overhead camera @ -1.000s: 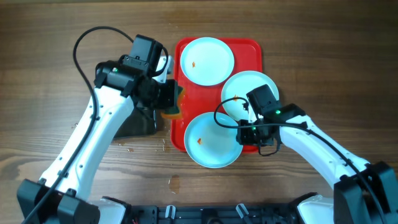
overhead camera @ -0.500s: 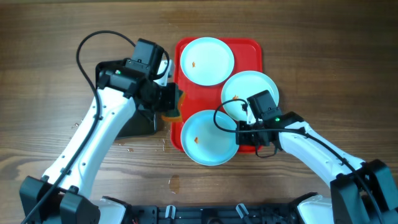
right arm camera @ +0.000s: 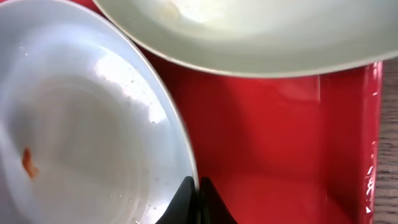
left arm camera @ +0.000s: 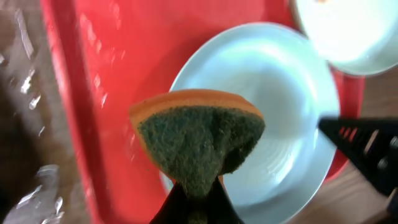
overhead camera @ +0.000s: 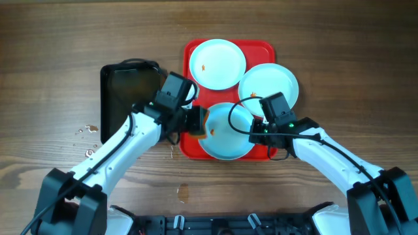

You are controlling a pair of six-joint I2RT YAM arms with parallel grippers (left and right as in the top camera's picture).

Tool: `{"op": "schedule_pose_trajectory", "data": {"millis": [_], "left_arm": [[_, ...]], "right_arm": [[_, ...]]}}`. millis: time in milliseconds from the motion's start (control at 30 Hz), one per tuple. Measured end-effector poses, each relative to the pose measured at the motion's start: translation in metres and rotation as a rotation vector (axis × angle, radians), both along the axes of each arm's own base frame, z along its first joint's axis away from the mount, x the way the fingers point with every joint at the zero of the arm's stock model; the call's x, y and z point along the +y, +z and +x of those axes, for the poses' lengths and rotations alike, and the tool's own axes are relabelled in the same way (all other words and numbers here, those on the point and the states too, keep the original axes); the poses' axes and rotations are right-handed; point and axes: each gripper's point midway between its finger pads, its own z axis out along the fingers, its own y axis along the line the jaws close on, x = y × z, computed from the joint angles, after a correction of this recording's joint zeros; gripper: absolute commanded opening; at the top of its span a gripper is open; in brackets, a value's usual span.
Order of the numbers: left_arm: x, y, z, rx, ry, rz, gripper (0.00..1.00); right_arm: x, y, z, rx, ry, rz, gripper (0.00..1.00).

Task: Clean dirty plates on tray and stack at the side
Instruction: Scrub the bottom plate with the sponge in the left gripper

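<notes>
Tray (overhead camera: 261, 47): we see a red plastic rectangle with rounded corners and a raised rim, lying on the table (overhead camera: 65, 39) of brown wood grain.
Far plate (overhead camera: 217, 63): round, pale blue-white and smooth, it sits at the tray's far end with a small orange smudge (overhead camera: 204, 66) left of its middle.
Right plate (overhead camera: 269, 86): the same shape, it hangs out over the tray's right rim.
Near plate (overhead camera: 225, 140): it lies at the tray's near end and is glossy, with faint rings in its well and a raised rim. We make out an orange speck (right arm camera: 27, 162) on it.
Left gripper (left arm camera: 196, 186): it is clamped on the sponge (left arm camera: 199, 140), a folded wedge with an orange foam back and a rough dark-green scouring face, held over the near plate's left side.
Right gripper (right arm camera: 198, 190): its thin black tips are pinched together on the near plate's right rim.
Black tray (overhead camera: 104, 98): a dark rounded rectangle with a shiny inside, left of the red one.
Drops (overhead camera: 85, 130): we see clear beads on the wood by the black tray.
</notes>
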Motion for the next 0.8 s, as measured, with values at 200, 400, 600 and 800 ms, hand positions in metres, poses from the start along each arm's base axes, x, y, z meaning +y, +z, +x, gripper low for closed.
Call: {"op": "schedule_pose_trajectory", "data": {"millis": [200, 400, 600, 800], "left_arm": [[-0.027, -0.005, 0.013, -0.078, -0.029, -0.056, 0.04], [-0.053, -0.042, 0.008, -0.017, -0.072, -0.068, 0.04], [-0.063, -0.06, 0.011, 0.003, -0.08, -0.091, 0.04], [-0.058, -0.071, 0.012, 0.019, -0.064, -0.053, 0.04]], "right_arm": [[0.001, 0.002, 0.006, -0.025, -0.018, 0.005, 0.04], [0.002, 0.004, 0.011, -0.043, -0.019, 0.011, 0.04], [0.002, 0.004, 0.01, -0.043, -0.015, 0.009, 0.05], [0.001, 0.003, 0.008, -0.037, -0.008, 0.004, 0.04]]}}
